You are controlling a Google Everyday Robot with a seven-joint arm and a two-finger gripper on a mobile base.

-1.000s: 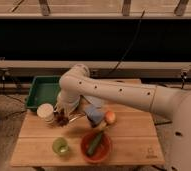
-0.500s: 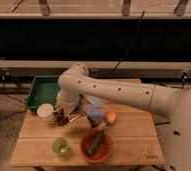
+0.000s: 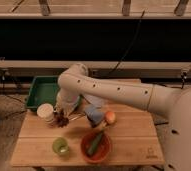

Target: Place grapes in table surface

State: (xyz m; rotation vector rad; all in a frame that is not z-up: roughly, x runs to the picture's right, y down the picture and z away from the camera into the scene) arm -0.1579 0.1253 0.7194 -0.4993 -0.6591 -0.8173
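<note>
my gripper is still over the left part of the table surface, grapes now at or on the planks beside the white cup. fingers' state: cannot tell. likely release next.

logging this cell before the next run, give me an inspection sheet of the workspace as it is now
surface: light wooden table surface, planks running lengthwise
job's things: grapes, dark bunch low over the table's left part by the white cup; contact with the wood not discernible
clutter: green tray at back left, green cup, red bowl holding a green vegetable, orange fruit, blue item
grippers: gripper down at the grapes
cables: dark cable hanging behind the table
surroundings: dark back wall, horizontal rails
</note>
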